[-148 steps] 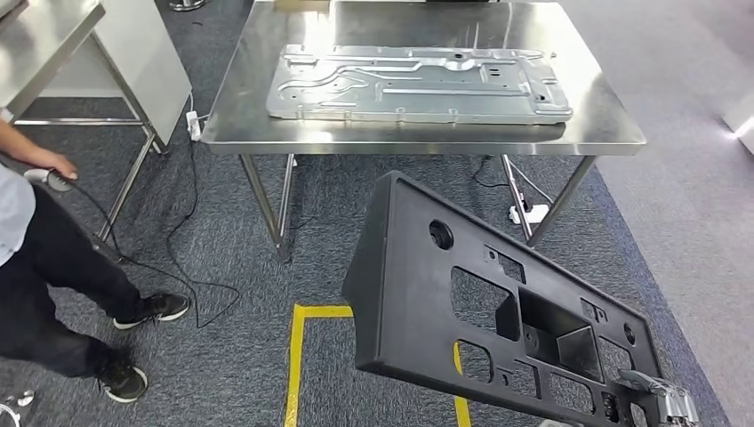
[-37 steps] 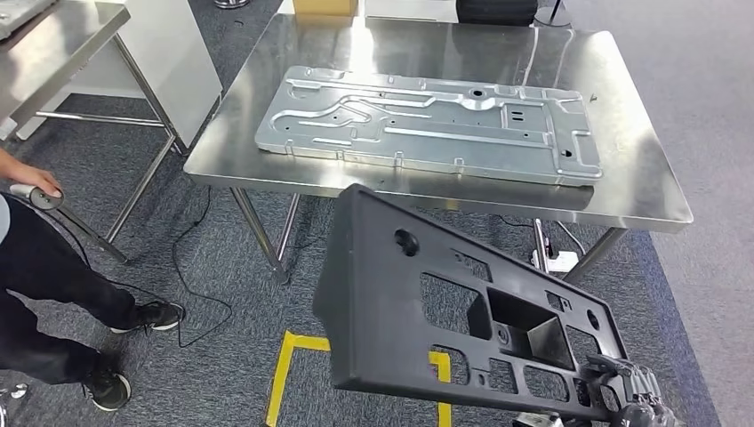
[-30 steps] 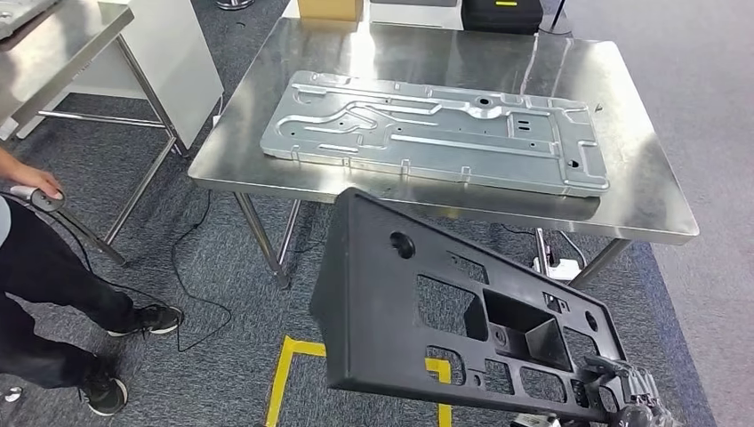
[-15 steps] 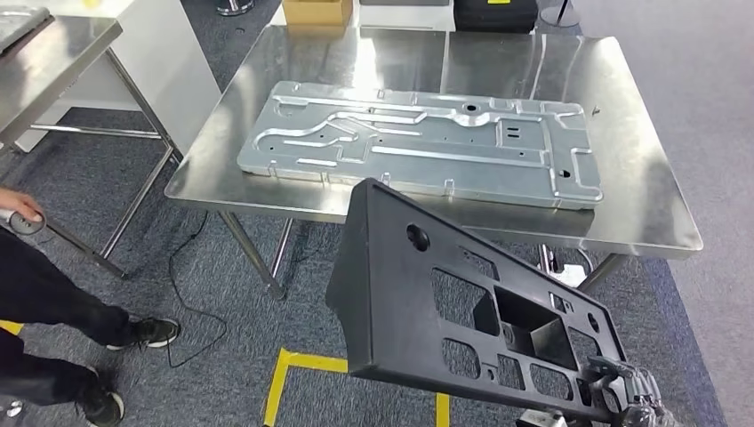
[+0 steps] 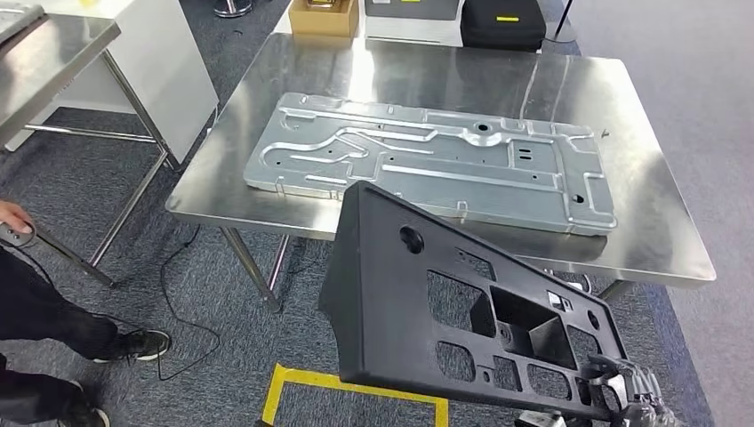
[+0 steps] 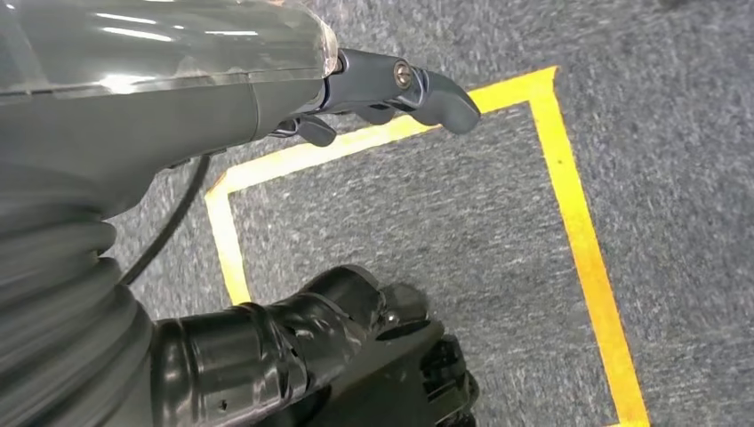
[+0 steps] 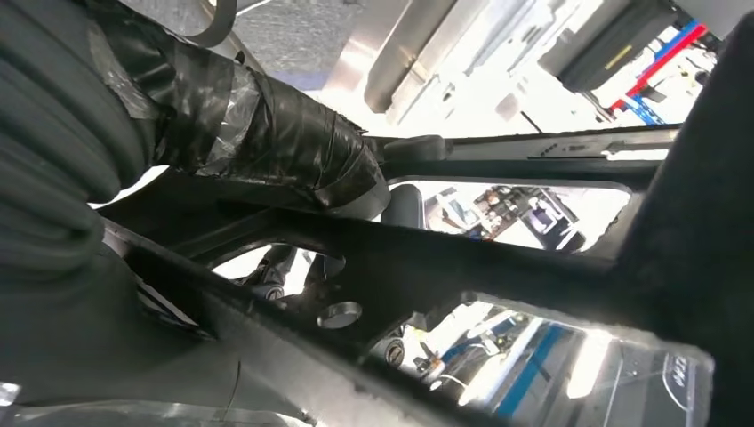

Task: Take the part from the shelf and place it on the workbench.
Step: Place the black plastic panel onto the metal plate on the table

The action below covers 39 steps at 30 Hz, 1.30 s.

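Note:
A large black plastic part [image 5: 418, 294] with several cut-outs hangs tilted in front of the steel workbench [image 5: 662, 213]. Its upper corner overlaps the bench's front edge in the head view. My right hand [image 5: 627, 398] grips the part's lower right end at the bottom of that view. In the right wrist view the taped thumb [image 7: 267, 133] presses against the part's ribs [image 7: 498, 267]. A pressed silver metal plate [image 5: 427, 165] lies across the bench. My left hand [image 6: 373, 84] hangs over the carpet with nothing in it, fingers apart.
A person [image 5: 36, 302] in dark trousers stands at the left, holding a cabled device. A second steel table [image 5: 44, 44] is at far left. Yellow floor tape [image 5: 356, 387] marks a square below me. A cardboard box [image 5: 324, 16] and a black case [image 5: 502, 22] sit beyond the bench.
The whole view has shifted: the workbench is nearer and the person has slid toward the left edge. The black part stays in my right hand, now reaching the bench's front edge.

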Available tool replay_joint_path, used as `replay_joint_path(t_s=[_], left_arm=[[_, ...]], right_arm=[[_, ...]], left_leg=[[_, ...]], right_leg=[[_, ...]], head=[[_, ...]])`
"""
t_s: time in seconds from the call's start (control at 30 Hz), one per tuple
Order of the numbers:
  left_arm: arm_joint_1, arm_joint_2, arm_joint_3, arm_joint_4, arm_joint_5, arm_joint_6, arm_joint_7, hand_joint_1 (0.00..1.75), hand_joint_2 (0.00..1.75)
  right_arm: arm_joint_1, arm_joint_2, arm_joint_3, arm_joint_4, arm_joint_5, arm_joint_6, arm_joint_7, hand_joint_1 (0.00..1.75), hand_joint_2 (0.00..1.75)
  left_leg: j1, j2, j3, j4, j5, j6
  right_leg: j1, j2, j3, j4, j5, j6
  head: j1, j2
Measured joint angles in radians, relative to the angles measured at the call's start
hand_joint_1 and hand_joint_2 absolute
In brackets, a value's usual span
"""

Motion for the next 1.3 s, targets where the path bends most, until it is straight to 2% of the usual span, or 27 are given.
replay_joint_path(t_s=[0.03,0.07,0.1,0.13,0.2,0.27,0.33,0.37,0.4,0.5,0.53,0.57,0.63,0.67,0.73,0.77,0.83,0.87,0.93,1.0,1.03,1.07,1.1,1.17,1.2,1.23,1.3], left_arm=[[0.002,0.000,0.000,0.000,0.000,-0.001,0.000,0.00,1.75],[0.003,0.000,0.000,0.000,-0.001,-0.002,0.000,0.00,1.75],[0.005,0.000,-0.001,0.000,-0.002,-0.003,0.000,0.00,1.75],[0.006,-0.001,-0.001,0.000,-0.004,-0.005,0.000,0.00,1.75],[0.003,-0.001,-0.001,0.000,-0.007,-0.008,-0.001,0.00,1.75],[0.000,-0.001,-0.002,0.000,-0.008,-0.009,-0.001,0.00,1.75],[-0.001,0.000,-0.002,0.000,-0.011,-0.009,-0.002,0.00,1.75],[-0.002,0.000,-0.002,0.000,-0.014,-0.010,-0.002,0.00,1.75],[-0.003,0.000,-0.003,0.000,-0.015,-0.010,-0.002,0.00,1.75],[-0.004,0.000,-0.003,0.000,-0.019,-0.011,-0.002,0.00,1.75],[-0.002,0.000,-0.004,0.000,-0.020,-0.011,-0.002,0.00,1.75],[-0.001,0.000,-0.004,0.000,-0.021,-0.011,-0.002,0.00,1.75],[0.000,0.000,-0.005,0.000,-0.024,-0.012,-0.002,0.00,1.75],[0.001,0.000,-0.006,0.000,-0.026,-0.013,-0.001,0.00,1.75],[-0.001,0.000,-0.008,0.000,-0.030,-0.013,0.000,0.00,1.75],[0.000,0.001,-0.010,0.000,-0.032,-0.014,0.000,0.00,1.75],[0.002,0.002,-0.013,0.000,-0.036,-0.014,0.002,0.00,1.75],[0.001,0.002,-0.015,0.000,-0.038,-0.014,0.002,0.00,1.75],[-0.003,0.002,-0.019,0.000,-0.041,-0.015,0.003,0.00,1.75],[-0.006,0.002,-0.022,0.000,-0.043,-0.017,0.004,0.00,1.75],[-0.006,0.002,-0.024,0.000,-0.045,-0.017,0.004,0.00,1.75],[-0.005,0.002,-0.025,0.000,-0.048,-0.018,0.004,0.00,1.75],[-0.004,0.002,-0.026,0.000,-0.050,-0.019,0.005,0.00,1.75],[-0.003,0.001,-0.028,0.000,-0.052,-0.023,0.005,0.00,1.75],[-0.004,0.001,-0.029,0.001,-0.053,-0.024,0.005,0.00,1.75],[-0.006,0.000,-0.029,0.001,-0.053,-0.026,0.005,0.00,1.75],[-0.008,0.000,-0.032,0.001,-0.056,-0.027,0.006,0.00,1.75]], right_arm=[[0.000,0.000,0.000,0.000,0.000,0.000,-0.002,1.75,1.75],[0.000,-0.001,0.000,-0.001,0.001,0.000,-0.004,1.75,1.75],[-0.001,-0.001,0.000,-0.003,0.002,0.000,-0.007,1.75,1.75],[-0.001,-0.002,0.000,-0.005,0.005,0.000,-0.010,1.75,1.75],[-0.005,-0.004,0.000,-0.011,0.011,0.000,-0.017,1.75,1.75],[-0.008,-0.006,0.000,-0.018,0.016,0.000,-0.022,1.75,1.75],[-0.012,-0.007,-0.001,-0.028,0.020,0.000,-0.026,1.75,1.75],[-0.016,-0.007,-0.001,-0.033,0.023,0.000,-0.029,1.75,1.75],[-0.020,-0.008,-0.001,-0.040,0.027,0.000,-0.032,1.75,1.75],[-0.034,-0.010,-0.001,-0.056,0.034,0.000,-0.039,1.75,1.75],[-0.037,-0.012,-0.001,-0.060,0.037,0.000,-0.041,1.75,1.75],[-0.041,-0.013,-0.001,-0.065,0.040,0.000,-0.043,1.75,1.75],[-0.049,-0.015,-0.001,-0.075,0.048,0.000,-0.047,1.75,1.75],[-0.054,-0.015,-0.001,-0.080,0.053,0.000,-0.050,1.75,1.75],[-0.065,-0.016,-0.001,-0.089,0.066,0.000,-0.055,1.75,1.75],[-0.070,-0.016,-0.001,-0.093,0.074,0.000,-0.058,1.75,1.75],[-0.080,-0.018,-0.001,-0.100,0.099,0.000,-0.062,1.75,1.75],[-0.087,-0.020,-0.001,-0.103,0.114,0.000,-0.063,1.75,1.75],[-0.101,-0.024,-0.001,-0.107,0.140,0.000,-0.062,1.75,1.75],[-0.111,-0.029,-0.001,-0.109,0.164,0.000,-0.055,1.75,1.75],[-0.115,-0.033,-0.001,-0.109,0.176,0.000,-0.051,1.75,1.75],[-0.120,-0.036,-0.001,-0.109,0.187,0.000,-0.047,1.75,1.75],[-0.125,-0.039,-0.001,-0.109,0.196,0.000,-0.043,1.75,1.75],[-0.139,-0.046,-0.001,-0.108,0.209,0.000,-0.033,1.75,1.75],[-0.147,-0.051,-0.001,-0.107,0.214,0.000,-0.027,1.75,1.75],[-0.154,-0.056,-0.001,-0.105,0.219,0.000,-0.020,1.75,1.75],[-0.168,-0.066,-0.001,-0.102,0.227,0.000,-0.003,1.75,1.75]], left_leg=[[0.000,-0.001,0.007,0.000,-0.006,-0.002],[0.001,-0.001,0.016,0.001,-0.014,-0.005],[0.001,-0.001,0.027,0.001,-0.022,-0.008],[0.001,-0.001,0.036,0.002,-0.030,-0.013],[0.000,-0.001,0.044,0.004,-0.045,-0.024],[-0.001,-0.001,0.050,0.010,-0.052,-0.036],[0.000,0.000,0.053,0.028,-0.059,-0.047],[0.002,0.001,0.042,0.053,-0.067,-0.052],[0.005,0.001,0.017,0.099,-0.084,-0.057],[0.015,0.002,-0.097,0.265,-0.147,-0.069],[0.018,0.002,-0.121,0.282,-0.144,-0.071],[0.020,0.002,-0.127,0.263,-0.118,-0.072],[0.025,0.003,-0.100,0.150,-0.029,-0.072],[0.023,0.004,-0.086,0.099,-0.009,-0.071],[0.017,0.006,-0.073,0.052,-0.009,-0.061],[0.014,0.006,-0.071,0.050,-0.017,-0.054],[0.015,0.005,-0.049,0.038,0.000,-0.038],[0.015,0.005,-0.038,0.035,0.001,-0.031],[0.015,0.005,-0.025,0.028,-0.002,-0.020],[0.012,0.003,-0.018,0.028,-0.011,-0.014],[0.010,0.002,-0.013,0.028,-0.016,-0.013],[0.008,0.000,-0.005,0.028,-0.023,-0.013],[0.007,-0.001,0.006,0.028,-0.031,-0.013],[0.006,-0.002,0.027,0.027,-0.047,-0.016],[0.005,-0.003,0.035,0.027,-0.055,-0.020],[0.005,-0.004,0.039,0.024,-0.061,-0.025],[0.003,-0.004,0.050,0.021,-0.064,-0.036]], right_leg=[[-0.003,0.000,-0.015,-0.001,0.016,0.004],[-0.006,0.000,-0.012,-0.036,0.053,0.006],[-0.008,-0.001,0.005,-0.098,0.102,0.007],[-0.009,-0.001,0.022,-0.153,0.137,0.006],[-0.004,-0.002,0.041,-0.218,0.148,-0.006],[-0.001,-0.003,0.044,-0.225,0.139,-0.023],[-0.005,-0.002,0.060,-0.232,0.151,-0.036],[-0.006,-0.003,0.069,-0.235,0.149,-0.041],[-0.007,-0.004,0.076,-0.239,0.147,-0.046],[-0.006,-0.005,0.090,-0.242,0.133,-0.052],[-0.005,-0.004,0.096,-0.241,0.127,-0.051],[-0.005,-0.003,0.104,-0.241,0.121,-0.050],[-0.006,-0.003,0.121,-0.242,0.106,-0.043],[-0.006,-0.002,0.129,-0.242,0.101,-0.039],[-0.006,-0.002,0.138,-0.242,0.091,-0.025],[-0.005,-0.002,0.144,-0.238,0.090,-0.018],[-0.007,-0.003,0.153,-0.222,0.084,-0.006],[-0.008,-0.002,0.145,-0.200,0.077,-0.003],[-0.009,-0.002,0.094,-0.112,0.040,0.000],[-0.008,-0.002,0.010,0.001,-0.004,0.003],[-0.007,-0.002,-0.021,0.030,-0.010,0.003],[-0.006,-0.002,-0.038,0.028,0.003,0.001],[-0.004,-0.002,-0.036,-0.009,0.036,-0.003],[0.004,-0.001,-0.010,-0.127,0.129,-0.015],[0.009,0.000,0.002,-0.173,0.150,-0.020],[0.013,0.000,0.008,-0.201,0.164,-0.026],[0.015,0.002,0.016,-0.219,0.160,-0.035]], head=[[0.000,0.000],[0.000,0.000],[0.000,0.000],[0.000,0.000],[0.002,0.000],[0.001,0.000],[0.000,0.000],[-0.001,0.000],[-0.002,0.000],[-0.004,0.000],[-0.004,0.000],[-0.004,0.000],[-0.003,0.000],[-0.003,0.000],[-0.003,0.000],[-0.003,0.000],[-0.003,0.000],[-0.002,0.000],[-0.002,0.000],[-0.002,0.000],[-0.002,0.000],[-0.002,0.000],[-0.002,0.000],[-0.002,0.000],[-0.002,0.000],[-0.002,0.000],[-0.002,0.000]])
